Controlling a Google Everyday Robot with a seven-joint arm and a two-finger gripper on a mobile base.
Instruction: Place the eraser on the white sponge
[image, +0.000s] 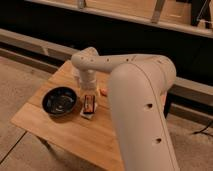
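The eraser (89, 103), a dark flat block with reddish-orange stripes, lies on top of the white sponge (86, 114). Only the sponge's pale edge shows beneath it. Both sit on the wooden table (60, 131), just right of the dark bowl (60, 101). My gripper (88, 91) hangs from the white wrist directly above the far end of the eraser, touching it or clear of it. I cannot tell which.
An orange carrot (103, 92) lies just right of the gripper. My large white arm (140, 100) covers the table's right side. A low ledge and a dark wall run behind the table. The table's left and front edges are near.
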